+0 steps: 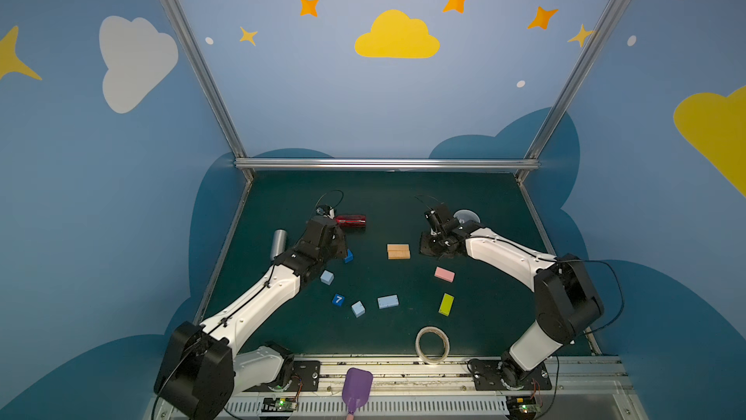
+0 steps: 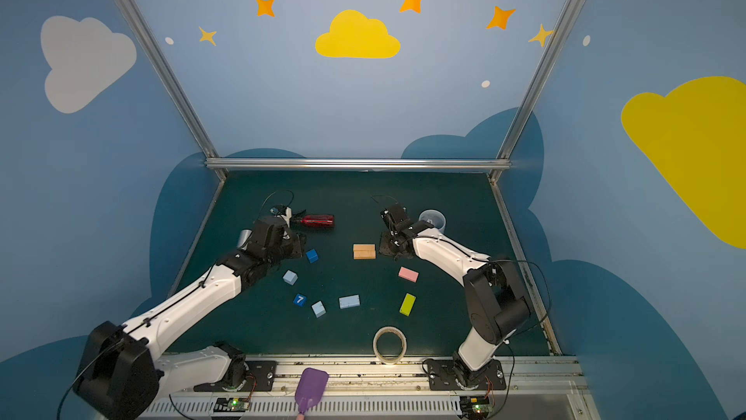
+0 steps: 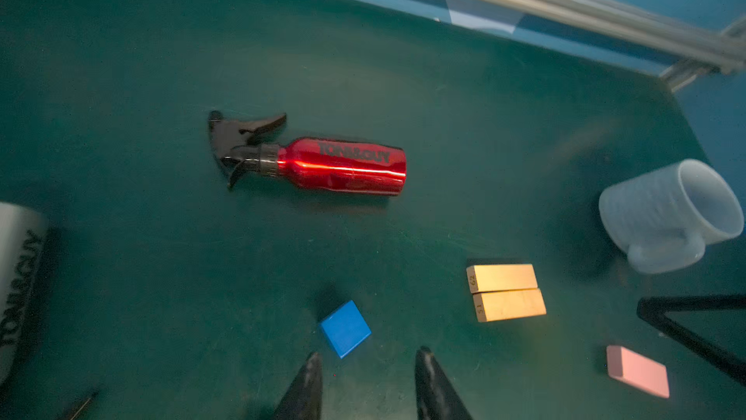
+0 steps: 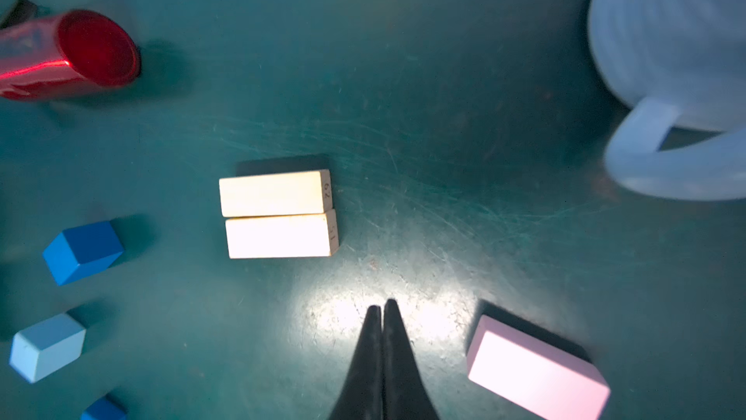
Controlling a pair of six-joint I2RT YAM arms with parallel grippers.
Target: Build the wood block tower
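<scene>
Right gripper (image 4: pixel 381 307) closed, empty

**Both arms out: one gripper parted, one pressed together**

Reaching with the left arm (image 1: pixel 258 301) from the near left corner forward and inward, forearm low, wrist bent down. Holding the left gripper (image 3: pixel 370 359) with jaws apart, a clear gap, nothing between. Reaching with the right arm (image 1: pixel 508 254) from the near right corner, upper link raised, forearm sloping down and inward. Holding the right gripper (image 4: pixel 382 310) with fingertips pressed together, gripping nothing. Pointing both downward, well apart from each other.
</scene>
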